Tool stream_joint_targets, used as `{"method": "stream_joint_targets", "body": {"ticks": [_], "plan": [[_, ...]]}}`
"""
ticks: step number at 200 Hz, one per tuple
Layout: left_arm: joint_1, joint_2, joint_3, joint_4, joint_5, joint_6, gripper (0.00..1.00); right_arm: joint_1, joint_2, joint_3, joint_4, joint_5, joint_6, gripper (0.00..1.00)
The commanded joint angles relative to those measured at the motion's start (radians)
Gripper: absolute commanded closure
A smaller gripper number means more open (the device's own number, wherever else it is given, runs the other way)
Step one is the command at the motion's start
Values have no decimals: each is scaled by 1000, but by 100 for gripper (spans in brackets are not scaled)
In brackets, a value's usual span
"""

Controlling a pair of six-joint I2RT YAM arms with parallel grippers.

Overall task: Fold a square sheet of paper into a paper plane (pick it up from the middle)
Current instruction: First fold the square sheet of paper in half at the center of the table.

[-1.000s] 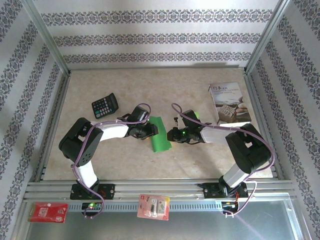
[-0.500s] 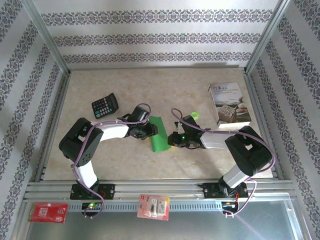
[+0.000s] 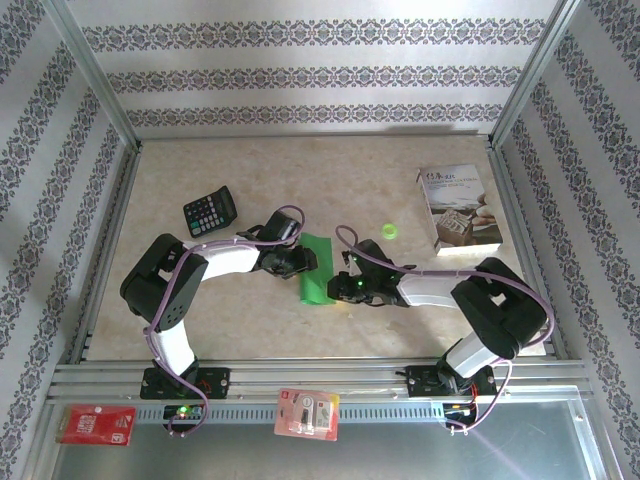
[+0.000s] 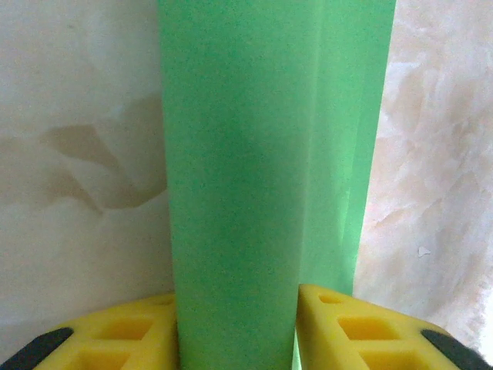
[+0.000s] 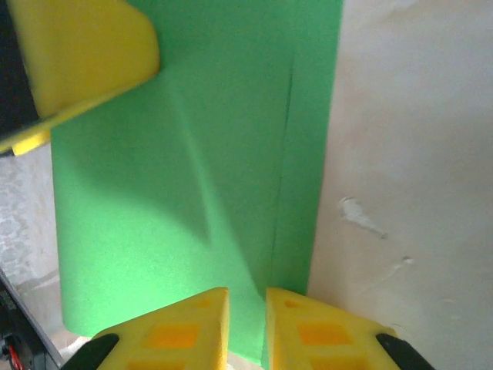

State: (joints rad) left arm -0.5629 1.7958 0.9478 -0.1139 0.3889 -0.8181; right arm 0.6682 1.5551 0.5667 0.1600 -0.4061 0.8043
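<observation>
**Surface** (image 3: 300,170): pale, marbled, fenced by a metal frame. Both arms reach in from the lower edge of the overhead view and meet at centre.

**Booklet** (image 3: 458,205): white, printed, at the right of the frame, well apart from the work.

**Sheet** (image 3: 318,270): bright green, already creased into a narrow strip. It lies at the centre of the overhead view, between the two pincers, running nearly straight up and down. The right wrist view shows a lengthwise crease and an overlapping layer.

**Calculator** (image 3: 210,212): black, left of centre, clear of the sheet.

**Left pincer** (image 3: 300,262): closed on the sheet. In its wrist view the strip (image 4: 246,193) runs up between the two yellow pads, which press its sides.

**Right pincer** (image 3: 338,285): jaws nearly together and nipping the lower edge of the sheet (image 5: 192,177) beside the crease. One left-pincer pad rests on the paper at the upper left of that view.

**Disc** (image 3: 389,230): small, green, right of centre, not involved.

**Handling assessment**: the sheet is judged very light, thin and limp. It creases readily, tears under a hard pull and slides on the smooth surface. Hold is best taken at mid-length, across the folded layers, with light pressure. One pincer should anchor while the other turns a flap.
</observation>
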Motion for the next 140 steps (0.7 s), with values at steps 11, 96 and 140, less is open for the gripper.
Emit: {"method": "stream_joint_targets", "body": {"ticks": [11,96,140], "plan": [[28,83,4,-130,-223,90,60,-85,-60,16,-62,-7,-68,74],[-6,103,61,-188,-302,91,56,-246,-76,89,-163,-49,-172,65],[-24,116,85,-208,-342,64,56,-271,-46,108,-169,-81,-190,65]]}}
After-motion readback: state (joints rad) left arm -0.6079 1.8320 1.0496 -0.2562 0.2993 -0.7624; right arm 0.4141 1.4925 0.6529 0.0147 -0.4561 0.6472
